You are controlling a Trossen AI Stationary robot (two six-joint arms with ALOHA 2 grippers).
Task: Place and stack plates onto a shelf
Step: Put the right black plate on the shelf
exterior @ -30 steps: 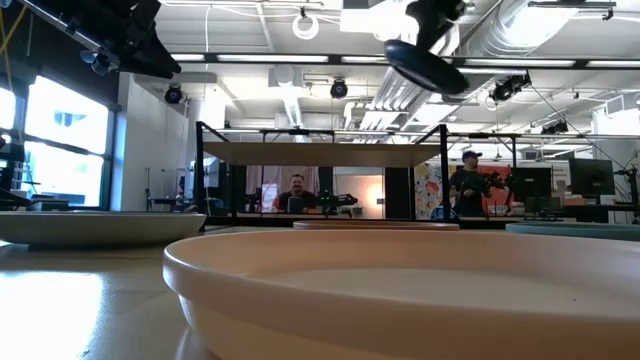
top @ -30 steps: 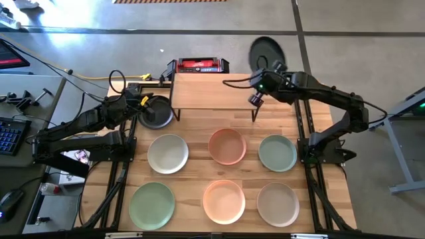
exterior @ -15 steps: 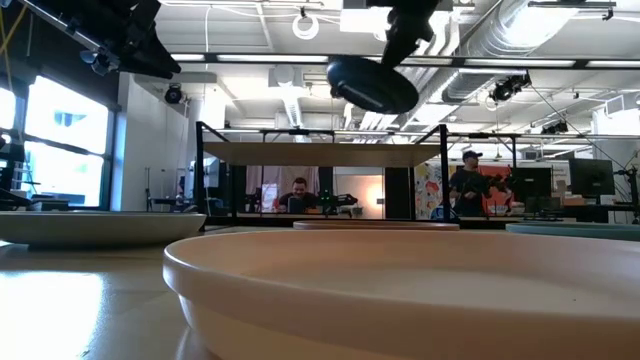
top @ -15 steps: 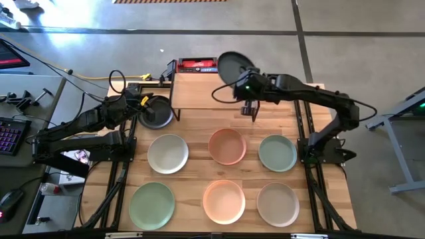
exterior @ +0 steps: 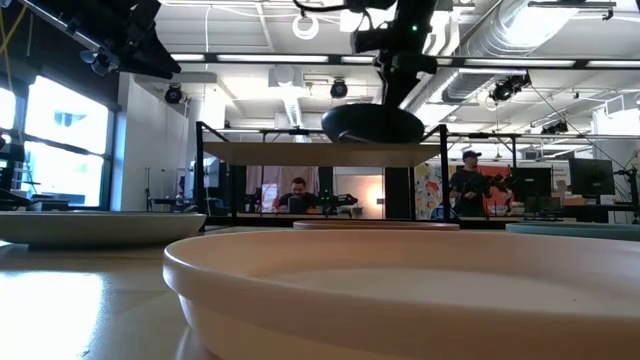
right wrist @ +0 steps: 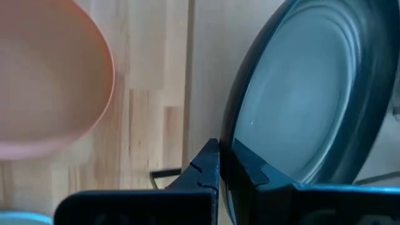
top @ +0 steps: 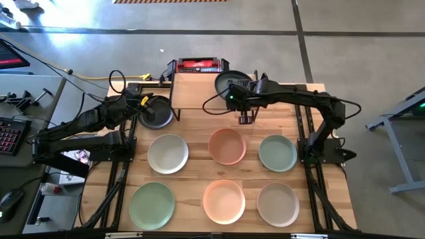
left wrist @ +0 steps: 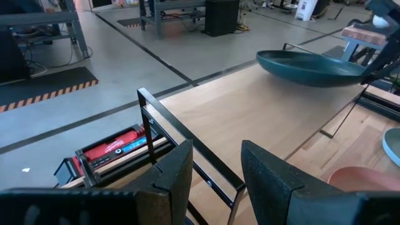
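Observation:
A black plate (top: 229, 82) hangs level in my right gripper (top: 240, 90) just above the right part of the shelf's wooden top (top: 199, 91). In the low view the plate's underside (exterior: 372, 125) sits at the level of the shelf top (exterior: 300, 152); whether they touch I cannot tell. My left gripper (left wrist: 215, 169) is open and raised at the table's left, beside the second black plate (top: 157, 113), which lies flat on the table. Six more plates lie in two rows: cream-white (top: 168, 153), peach-pink (top: 228, 146), pale green (top: 277, 153), pale green (top: 152, 205), peach-pink (top: 224, 201), beige (top: 277, 204). My right gripper pinches the black plate's rim (right wrist: 236, 145) between its two fingers (right wrist: 209, 167), one on the inner face and one under the outer wall. It comes down from above (exterior: 395, 95) onto the rim's near side. The plate is level over the shelf.
A red-and-black device (top: 198, 65) sits behind the shelf at the far edge. The shelf's left part is bare wood. Thin black legs (left wrist: 150, 134) carry the shelf. People stand in the room beyond the table (exterior: 297, 192).
My right gripper has carried the black plate from beyond the table's far edge toward the left and near side, and down over the shelf. The plate, tilted a second ago, now hangs level just above the shelf top.

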